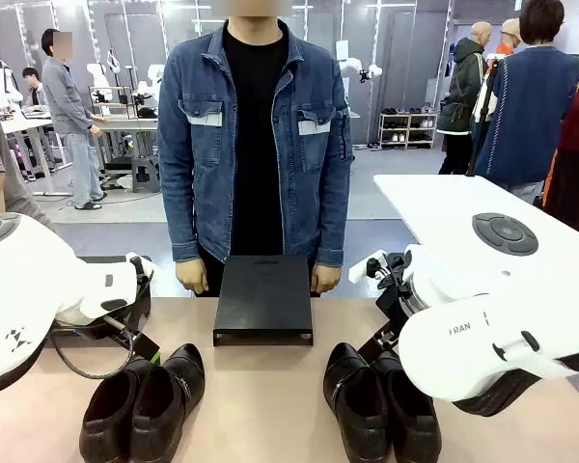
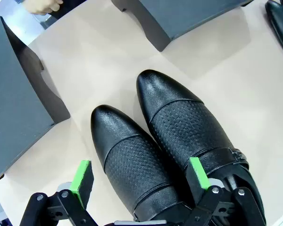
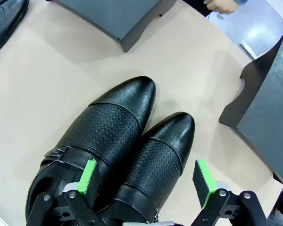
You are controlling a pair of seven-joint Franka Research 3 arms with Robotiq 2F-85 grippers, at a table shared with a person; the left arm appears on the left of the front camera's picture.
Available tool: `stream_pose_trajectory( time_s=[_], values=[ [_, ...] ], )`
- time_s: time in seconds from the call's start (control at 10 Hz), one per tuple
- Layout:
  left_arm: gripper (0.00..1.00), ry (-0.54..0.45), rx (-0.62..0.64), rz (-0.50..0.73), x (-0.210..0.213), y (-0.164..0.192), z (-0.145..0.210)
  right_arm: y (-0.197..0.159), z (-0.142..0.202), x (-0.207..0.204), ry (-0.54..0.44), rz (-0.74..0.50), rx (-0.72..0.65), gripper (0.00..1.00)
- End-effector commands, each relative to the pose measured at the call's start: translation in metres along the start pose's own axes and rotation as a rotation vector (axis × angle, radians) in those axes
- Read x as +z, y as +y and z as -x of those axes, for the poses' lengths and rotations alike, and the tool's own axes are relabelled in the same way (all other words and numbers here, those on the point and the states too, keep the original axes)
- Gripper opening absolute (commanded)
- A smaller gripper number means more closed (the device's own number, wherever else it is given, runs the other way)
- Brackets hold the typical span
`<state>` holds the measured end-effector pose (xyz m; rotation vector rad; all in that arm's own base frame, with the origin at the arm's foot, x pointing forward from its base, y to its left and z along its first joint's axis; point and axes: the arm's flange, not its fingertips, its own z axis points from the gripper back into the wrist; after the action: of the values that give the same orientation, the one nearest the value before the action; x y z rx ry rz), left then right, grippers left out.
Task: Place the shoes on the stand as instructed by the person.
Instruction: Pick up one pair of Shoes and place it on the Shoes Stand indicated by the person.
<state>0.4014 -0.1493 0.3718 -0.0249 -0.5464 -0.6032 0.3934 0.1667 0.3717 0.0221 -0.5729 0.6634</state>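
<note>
Left jaws: spread wide, holding nothing. The green pads (image 2: 83,179) hang over the front part of the left-hand pair of glossy black leather dress shoes (image 2: 179,122) and appear to bracket one shoe of it.

Right jaws: likewise spread and empty, bracketing one shoe of the right-hand pair (image 3: 113,122).

Key relation: in both wrist views the shoes' long axes run slantwise away from the jaws, toes ahead. The toes point toward the flat matte black rectangular stand (image 1: 262,289), so closing would pinch across a shoe's width.

Each arm is nearer its own pair. The stand lies on the beige tabletop (image 1: 261,405), between and beyond the pairs.

Shoes: smooth toe caps, perforated vamps, buckled straps. The two shoes of each pair touch side by side.

The person (image 1: 256,145) in a blue denim jacket stands at the far edge with hands (image 1: 190,277) low. No pointing is visible, so which pair goes first is undecided.
</note>
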Motion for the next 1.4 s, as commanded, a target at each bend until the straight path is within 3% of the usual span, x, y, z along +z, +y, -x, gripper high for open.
stream_pose_trajectory(
  time_s=[0.0, 0.9, 1.0, 1.3],
  values=[
    [1.00, 0.000, 0.000, 0.000, 0.000, 0.000, 0.000, 0.000, 0.000, 0.000, 0.000, 0.000, 0.000, 1.00],
    [1.00, 0.000, -0.001, 0.000, 0.000, 0.000, 0.000, 0.000, 0.000, 0.000, 0.000, 0.000, 0.002, 1.00],
    [1.00, 0.035, -0.015, 0.013, 0.018, 0.007, -0.011, -0.006, -0.012, 0.023, 0.005, -0.079, -0.015, 1.00],
    [1.00, 0.076, -0.006, 0.227, 0.072, 0.039, -0.025, -0.032, -0.045, 0.079, 0.013, -0.244, -0.058, 1.00]
  ],
)
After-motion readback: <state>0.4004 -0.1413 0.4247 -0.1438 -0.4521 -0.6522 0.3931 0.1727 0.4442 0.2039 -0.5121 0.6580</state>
